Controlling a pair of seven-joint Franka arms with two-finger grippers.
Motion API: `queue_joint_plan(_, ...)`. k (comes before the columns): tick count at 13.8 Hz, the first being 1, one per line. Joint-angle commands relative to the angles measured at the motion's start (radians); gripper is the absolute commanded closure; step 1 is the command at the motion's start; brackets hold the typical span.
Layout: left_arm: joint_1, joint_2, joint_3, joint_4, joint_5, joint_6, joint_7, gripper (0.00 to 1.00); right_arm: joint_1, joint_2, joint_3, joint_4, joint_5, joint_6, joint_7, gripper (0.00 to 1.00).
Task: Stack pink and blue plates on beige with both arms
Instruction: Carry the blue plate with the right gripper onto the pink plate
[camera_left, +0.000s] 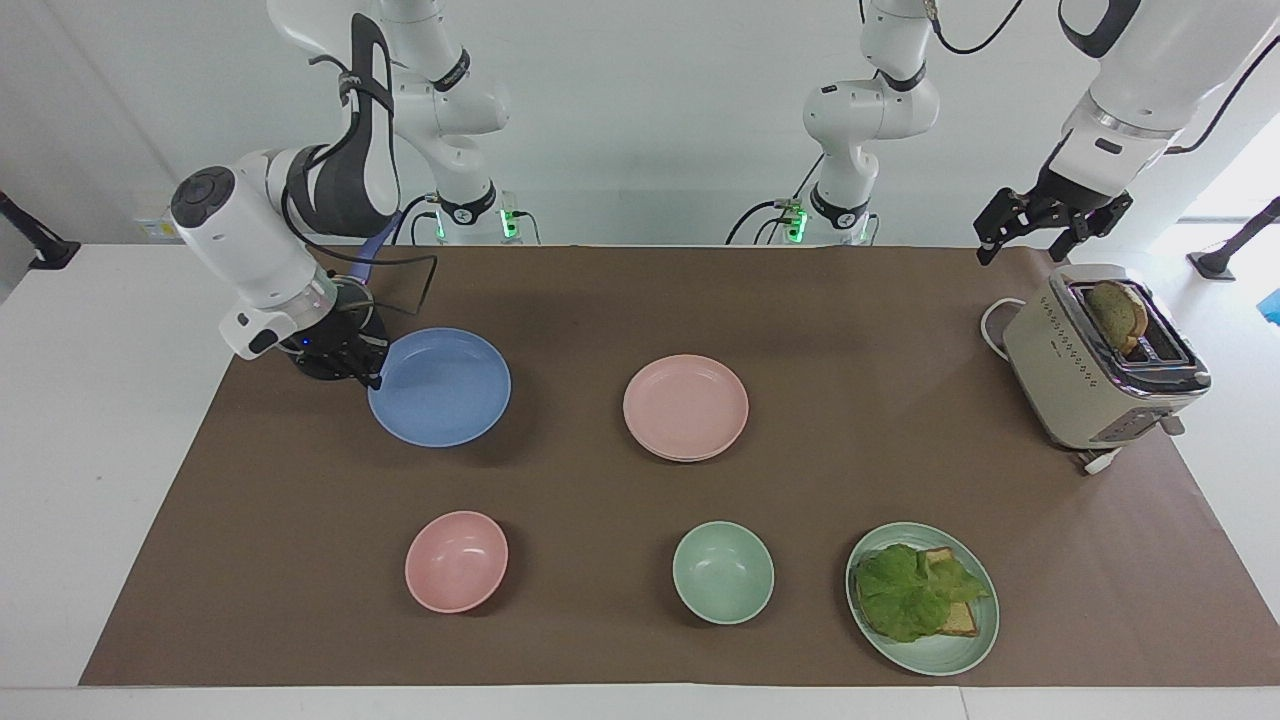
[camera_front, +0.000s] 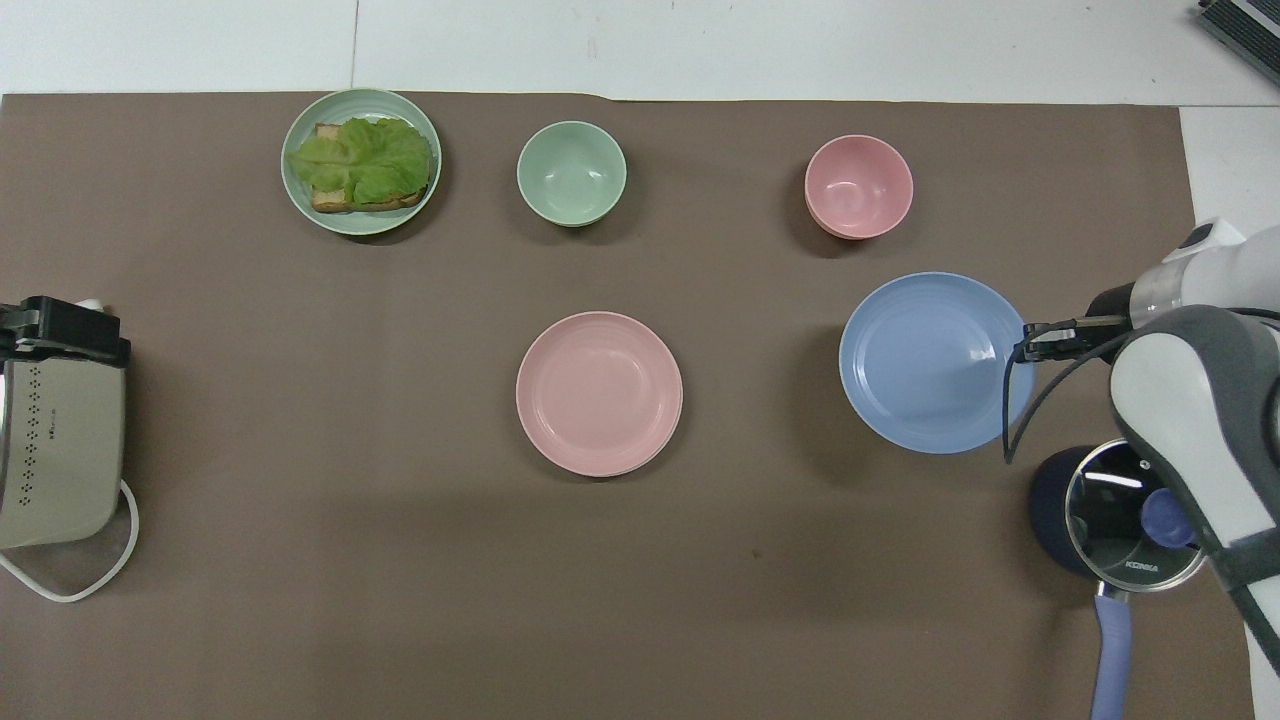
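Note:
The cornflower blue plate (camera_left: 440, 387) (camera_front: 935, 362) hangs a little above the brown mat, over its own shadow. My right gripper (camera_left: 372, 376) (camera_front: 1026, 345) is shut on its rim at the side toward the right arm's end of the table. The pale pink plate (camera_left: 685, 403) (camera_front: 598, 392) lies in the middle of the mat. The beige plate (camera_left: 688, 457) shows only as a thin paler rim under the pink plate's edge. My left gripper (camera_left: 1024, 246) waits open in the air beside the toaster, holding nothing.
A beige toaster (camera_left: 1095, 365) (camera_front: 55, 450) with a bread slice stands at the left arm's end. A pink bowl (camera_left: 456, 560), a green bowl (camera_left: 723, 572) and a green plate (camera_left: 940, 650) with a lettuce sandwich line the edge farthest from the robots. A lidded dark pot (camera_front: 1120, 525) stands under the right arm.

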Motion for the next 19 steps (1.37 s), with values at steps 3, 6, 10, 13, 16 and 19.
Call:
queue_joint_plan(3,0.009,-0.012,-0.004,-0.002,0.015,-0.012,0.009,0.00,0.035,0.006,0.017,0.044,0.027,-0.033,0.026,1.00)
queue_joint_plan(6,0.009,-0.012,-0.004,-0.002,0.015,-0.012,0.009,0.00,0.111,0.012,0.018,0.041,0.027,0.041,0.136,1.00)
queue_joint_plan(10,0.009,-0.012,-0.004,-0.002,0.015,-0.014,0.009,0.00,0.232,0.026,0.020,0.044,0.027,0.105,0.259,1.00)
queue_joint_plan(13,0.009,-0.012,-0.004,-0.002,0.015,-0.012,0.009,0.00,0.326,0.061,0.021,0.074,0.096,0.122,0.343,1.00)
queue_joint_plan(16,0.009,-0.012,-0.004,-0.002,0.015,-0.012,0.009,0.00,0.426,0.113,0.021,0.074,0.098,0.223,0.437,1.00)
queue_joint_plan(19,0.009,-0.012,-0.004,-0.002,0.015,-0.012,0.009,0.00,0.475,0.136,0.021,0.071,0.157,0.257,0.454,1.00)
